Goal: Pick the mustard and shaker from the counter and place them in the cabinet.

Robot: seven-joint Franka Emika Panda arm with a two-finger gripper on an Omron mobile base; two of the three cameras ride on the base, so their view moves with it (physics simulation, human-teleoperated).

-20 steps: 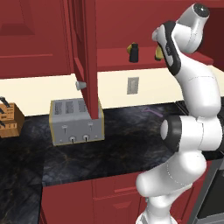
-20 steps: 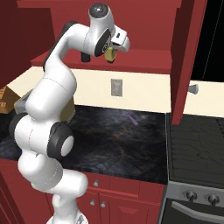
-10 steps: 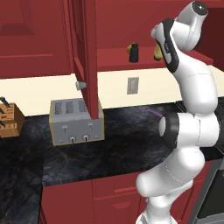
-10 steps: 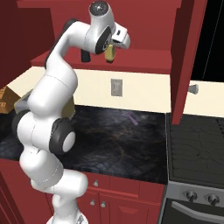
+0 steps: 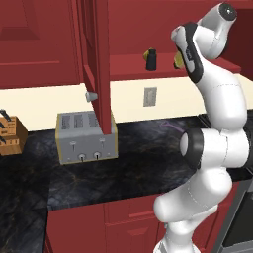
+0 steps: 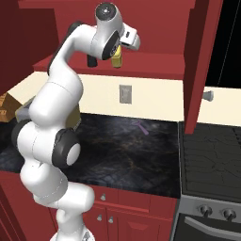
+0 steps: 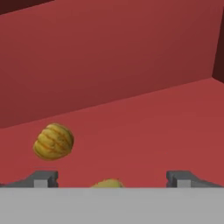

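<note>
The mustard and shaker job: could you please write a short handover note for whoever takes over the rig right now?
The gripper is open, with its fingertips wide on either side of the small squat yellow mustard bottle and not clamping it.
The mustard sits on the dark red wall cabinet's shelf, apparently released.
The small dark grey shaker cylinder stands upright on the same shelf.
Done: both are in the cabinet.
Left: back the gripper out without knocking the mustard or the ribbed orange-yellow lump nearby.

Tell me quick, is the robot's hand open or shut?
Gripper: open, fingers wide apart, holding nothing. The mustard stands on the cabinet shelf right by it.
</note>
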